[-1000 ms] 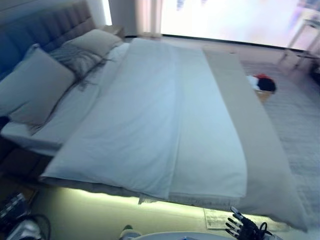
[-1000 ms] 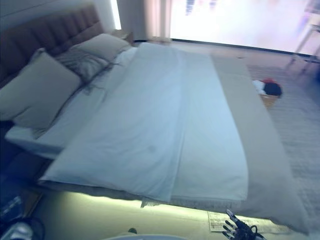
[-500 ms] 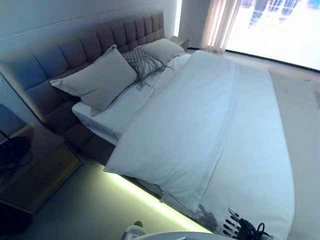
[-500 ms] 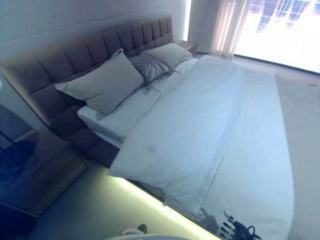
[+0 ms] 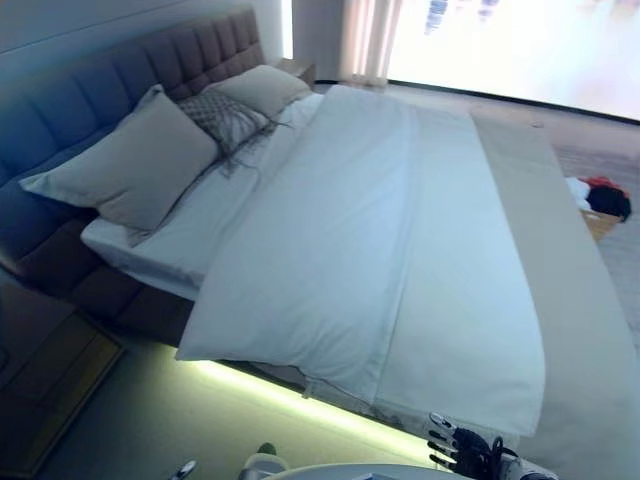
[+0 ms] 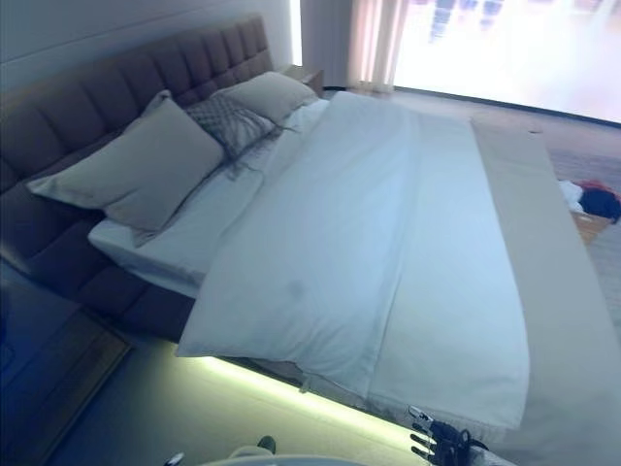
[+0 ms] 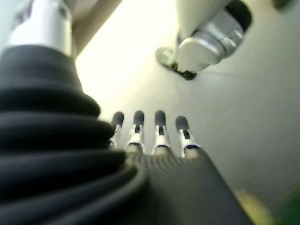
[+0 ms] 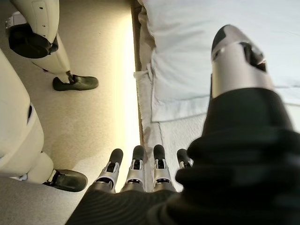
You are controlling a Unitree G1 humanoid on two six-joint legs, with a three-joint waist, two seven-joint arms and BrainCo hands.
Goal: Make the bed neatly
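Note:
A white duvet (image 5: 370,230) lies flat over the bed, its near corner (image 8: 187,93) at the bed's side edge. A beige runner (image 5: 570,290) covers the foot end. At the padded headboard (image 5: 100,90) lean a large beige pillow (image 5: 130,165), a grey patterned cushion (image 5: 225,115) and a far pillow (image 5: 262,88), on bare white sheet (image 5: 190,225). My right hand (image 5: 455,448) hangs low beside the bed's near edge, fingers (image 8: 136,173) straight, holding nothing. My left hand (image 7: 159,136) shows mainly in its wrist view, open over the floor.
A glowing light strip (image 5: 270,385) runs under the bed's near side. A dark nightstand (image 5: 45,370) stands at the lower left by the headboard. On the floor past the foot end sits a basket (image 5: 598,200) with red and black items. A bright window fills the far side.
The camera has swung back to the right, so the whole picture shifted and the basket shows again. Bed, duvet and pillows lie as before. My right hand stays low by the edge.

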